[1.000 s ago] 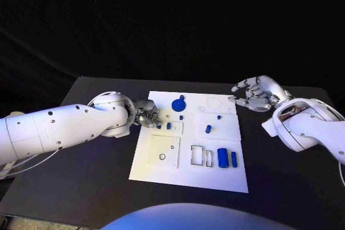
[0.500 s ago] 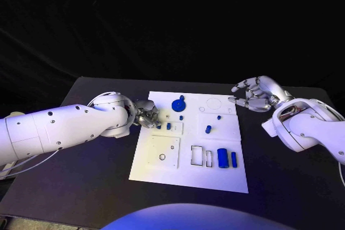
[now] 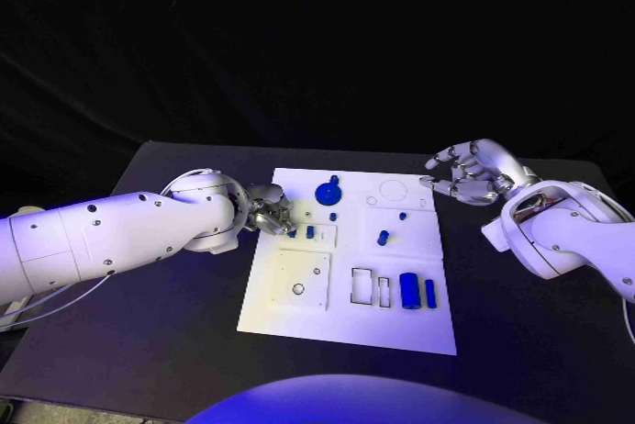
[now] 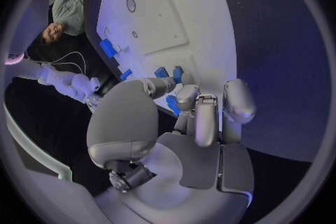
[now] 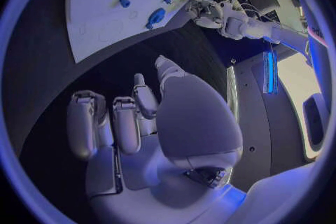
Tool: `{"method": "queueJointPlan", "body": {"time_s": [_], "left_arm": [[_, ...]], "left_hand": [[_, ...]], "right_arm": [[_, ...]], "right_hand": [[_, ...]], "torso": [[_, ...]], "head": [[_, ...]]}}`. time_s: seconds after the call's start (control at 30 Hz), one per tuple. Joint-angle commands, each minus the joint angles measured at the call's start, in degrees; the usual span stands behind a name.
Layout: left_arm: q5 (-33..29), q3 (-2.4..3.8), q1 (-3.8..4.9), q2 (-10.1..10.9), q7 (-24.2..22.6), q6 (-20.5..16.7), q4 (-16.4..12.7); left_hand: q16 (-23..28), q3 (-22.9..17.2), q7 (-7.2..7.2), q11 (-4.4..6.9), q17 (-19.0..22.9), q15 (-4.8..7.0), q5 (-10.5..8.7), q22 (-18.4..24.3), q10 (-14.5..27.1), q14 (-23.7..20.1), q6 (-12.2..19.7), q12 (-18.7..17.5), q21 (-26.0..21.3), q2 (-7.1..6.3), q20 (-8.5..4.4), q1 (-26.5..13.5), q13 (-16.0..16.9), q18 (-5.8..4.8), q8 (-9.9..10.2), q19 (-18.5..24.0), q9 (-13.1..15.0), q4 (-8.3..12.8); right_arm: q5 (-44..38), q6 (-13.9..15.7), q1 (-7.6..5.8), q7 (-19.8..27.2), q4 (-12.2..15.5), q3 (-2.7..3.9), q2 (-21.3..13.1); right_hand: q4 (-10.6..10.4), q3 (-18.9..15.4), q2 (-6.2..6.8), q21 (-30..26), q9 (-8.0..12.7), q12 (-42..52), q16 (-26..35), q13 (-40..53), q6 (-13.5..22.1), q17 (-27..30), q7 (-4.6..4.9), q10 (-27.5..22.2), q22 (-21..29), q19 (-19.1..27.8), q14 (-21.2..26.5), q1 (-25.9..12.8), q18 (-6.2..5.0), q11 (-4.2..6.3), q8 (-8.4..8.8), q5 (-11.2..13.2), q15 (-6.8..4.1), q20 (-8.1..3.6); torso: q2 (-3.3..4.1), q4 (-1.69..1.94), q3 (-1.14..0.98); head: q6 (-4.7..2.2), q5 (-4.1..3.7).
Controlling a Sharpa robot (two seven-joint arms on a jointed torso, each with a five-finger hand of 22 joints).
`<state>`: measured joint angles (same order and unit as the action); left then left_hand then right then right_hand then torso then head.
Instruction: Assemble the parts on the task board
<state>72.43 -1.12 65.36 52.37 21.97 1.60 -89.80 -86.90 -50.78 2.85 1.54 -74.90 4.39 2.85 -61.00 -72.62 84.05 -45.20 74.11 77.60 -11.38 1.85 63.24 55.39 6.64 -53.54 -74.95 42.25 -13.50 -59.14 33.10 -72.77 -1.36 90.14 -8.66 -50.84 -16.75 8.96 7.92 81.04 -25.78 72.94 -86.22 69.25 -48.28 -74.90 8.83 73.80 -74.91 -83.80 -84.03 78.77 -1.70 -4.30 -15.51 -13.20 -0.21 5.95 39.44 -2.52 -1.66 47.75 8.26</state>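
1. The left hand sits at the left edge of the white rectangular task board, fingers curled together; whether its fingertips pinch the small blue part beside them cannot be told.
2. The right hand hovers off the board's far right corner, fingers curled inward around nothing.
3. A blue round part lies near the board's far edge.
4. Two blue cylinders lie toward the board's near right corner.
5. The board rests mid-way across the black surface.

A matte black rectangular desk carries a flat white rectangular task board lying directly on it, midway between the left and right edges. The board's long sides run from the far edge toward the near edge, and bare black desk surface shows on every side of it.
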Motion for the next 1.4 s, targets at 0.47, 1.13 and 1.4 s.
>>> {"method": "queueJointPlan", "body": {"time_s": [0.47,1.13,1.4], "left_arm": [[-1.7,0.00,-0.02,-0.3,0.8,1.0,0.3],[-1.9,0.00,-0.02,-0.4,2.4,2.0,0.9],[-1.9,0.00,-0.02,-0.5,2.7,2.1,1.0]], "left_hand": [[-0.2,4.5,-0.91,0.36,-8.8,0.67,0.14,0.0,-0.2,4.3,-2.1,0.2,0.0,-0.75,-0.44,-2.2,0.4,-0.90,0.8,-0.3,-0.3,-2.9],[-0.2,10.5,-0.87,0.31,-8.8,0.63,0.16,0.2,-0.1,4.3,-2.5,0.1,-0.2,-1.20,-0.42,-3.8,0.5,-0.89,1.7,-0.3,-0.6,-3.2],[-0.2,11.7,-0.85,0.30,-8.8,0.61,0.17,0.0,-0.1,4.3,-2.6,0.1,-0.1,-1.02,-0.41,-4.1,0.5,-0.91,1.9,-0.4,-0.7,-3.3]], "right_arm": [[0.1,-0.1,0.08,0.4,-0.1,0.00,0.1],[0.3,0.1,0.10,0.5,-0.1,0.00,0.0],[0.3,0.1,0.11,0.5,-0.1,0.00,0.0]], "right_hand": [[0.0,1.0,-1.59,-0.3,0.5,-0.1,0.4,-0.1,-0.3,-5.9,0.06,0.0,-8.3,-0.1,-3.8,-3.7,-0.88,0.18,-0.39,-0.2,0.16,0.11],[0.0,1.0,-1.86,-0.5,0.7,-0.1,0.4,-0.2,-0.3,-5.9,0.03,0.0,-8.3,-0.1,-3.8,-5.1,-0.90,0.18,-0.48,-0.2,0.15,0.11],[0.0,1.0,-1.86,-0.5,0.7,-0.1,0.4,-0.2,-0.3,-5.9,0.03,0.0,-8.3,-0.1,-3.8,-5.1,-0.90,0.18,-0.48,-0.2,0.15,0.11]], "torso": [[0.00,0.00,0.01],[-0.01,0.01,0.02],[0.01,0.02,0.01]], "head": [[0.03,-0.14],[0.17,-0.22],[0.26,-0.22]]}}
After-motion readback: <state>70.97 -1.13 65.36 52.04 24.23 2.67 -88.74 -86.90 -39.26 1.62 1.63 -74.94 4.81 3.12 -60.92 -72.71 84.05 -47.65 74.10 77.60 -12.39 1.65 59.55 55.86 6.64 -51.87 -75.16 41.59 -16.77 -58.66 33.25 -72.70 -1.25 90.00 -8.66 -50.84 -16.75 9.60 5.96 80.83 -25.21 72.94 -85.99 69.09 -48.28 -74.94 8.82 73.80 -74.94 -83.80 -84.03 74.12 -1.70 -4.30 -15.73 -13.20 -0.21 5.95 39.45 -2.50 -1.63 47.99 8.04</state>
